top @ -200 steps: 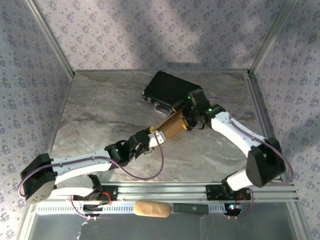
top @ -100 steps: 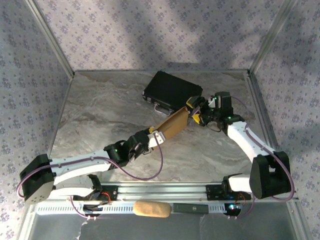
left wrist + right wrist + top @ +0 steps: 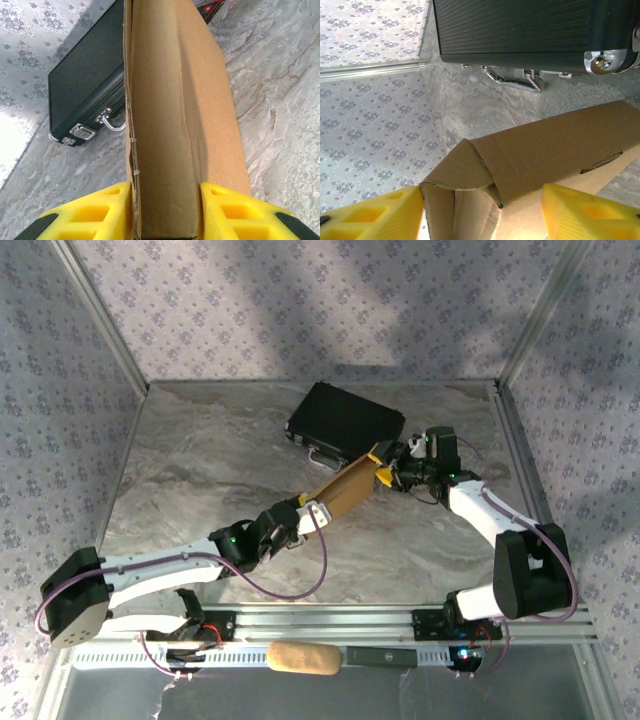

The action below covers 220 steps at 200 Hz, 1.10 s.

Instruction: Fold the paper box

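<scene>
The paper box point(image 3: 345, 495) is held above the marbled surface point(image 3: 200, 470) near its middle, as a long tan tube running from 8 o'clock to 2 o'clock in the top view. Its 8 o'clock end is clamped by the left end effector point(image 3: 310, 512). In the left wrist view the yellow fingers point(image 3: 100, 210) are seen pressed against both long sides of the paper box point(image 3: 175, 100), with the left end effector point(image 3: 167, 200) closed on it. The 2 o'clock end is met by the right end effector point(image 3: 385, 472). In the right wrist view its fingers point(image 3: 375, 215) are set apart on either side of the end of the paper box point(image 3: 540, 150), where a folded flap is seen. Whether they press on the cardboard cannot be told. A black case point(image 3: 345, 420) is laid flat at 12 o'clock from the box, just beside its far end, with little room left between the two. Its metal handle point(image 3: 512, 80) and latch point(image 3: 600, 57) are turned towards the box, and the same handle point(image 3: 112, 120) is seen close along the left edge of the cardboard from the left wrist. At 6 o'clock, off the surface on the near rail, a tan oblong object point(image 3: 305, 658) is laid beside a dark flat bar point(image 3: 380, 657). The surface is enclosed by patterned walls point(image 3: 300, 300).
</scene>
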### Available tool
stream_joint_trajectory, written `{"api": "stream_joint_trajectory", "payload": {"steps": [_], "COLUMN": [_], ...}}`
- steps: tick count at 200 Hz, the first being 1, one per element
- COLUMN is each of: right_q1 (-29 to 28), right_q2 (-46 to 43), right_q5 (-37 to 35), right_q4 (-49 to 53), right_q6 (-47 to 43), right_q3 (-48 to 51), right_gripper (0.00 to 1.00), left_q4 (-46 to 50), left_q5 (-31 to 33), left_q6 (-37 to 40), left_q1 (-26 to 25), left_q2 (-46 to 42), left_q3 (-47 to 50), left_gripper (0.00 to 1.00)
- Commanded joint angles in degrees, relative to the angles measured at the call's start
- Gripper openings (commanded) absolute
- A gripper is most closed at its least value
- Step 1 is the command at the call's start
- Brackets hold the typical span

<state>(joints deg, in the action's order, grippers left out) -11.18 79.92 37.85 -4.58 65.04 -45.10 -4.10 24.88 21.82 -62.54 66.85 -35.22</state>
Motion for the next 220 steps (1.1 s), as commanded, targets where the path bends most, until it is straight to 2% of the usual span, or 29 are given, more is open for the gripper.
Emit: {"api": "stream_joint_trajectory", "payload": {"steps": [1, 33, 89, 107, 134, 143, 220], "right_q1": [0.9, 1.3, 2.2, 3.0, 3.1, 3.2, 1.3], "right_q2": [0.0, -0.4, -2.7, -5.4, -8.2, -7.8, 2.4], "right_q5": [1.2, 1.5, 1.4, 1.7, 1.0, 1.0, 4.2], "right_q4": [-0.3, -0.3, 1.5, 0.9, 3.9, 4.4, 6.2], "right_q6": [-0.4, -0.3, -0.7, 0.1, -0.8, -0.6, 0.3], "right_q3": [2.1, 3.4, 4.4, 4.3, 0.4, -0.8, -5.6], "right_gripper": [0.59, 0.47, 0.41, 0.49, 0.71, 0.75, 0.78], "left_q4": [4.8, 4.7, 5.3, 5.6, 5.7, 5.7, 5.9], "left_q5": [-1.4, -1.2, -1.2, -1.1, -1.1, -1.0, -0.5], "left_q6": [-0.2, -0.2, 0.1, 0.1, 0.1, 0.2, 0.5], "left_q1": [0.3, 0.2, 0.3, 0.2, 0.1, 0.1, -0.2], "left_q2": [1.2, 1.4, 1.2, 1.2, 1.4, 1.5, 2.7], "left_q3": [-0.9, -0.8, -1.3, -1.3, -1.2, -1.2, -2.2], "left_gripper": [0.34, 0.33, 0.33, 0.33, 0.33, 0.33, 0.32]}}
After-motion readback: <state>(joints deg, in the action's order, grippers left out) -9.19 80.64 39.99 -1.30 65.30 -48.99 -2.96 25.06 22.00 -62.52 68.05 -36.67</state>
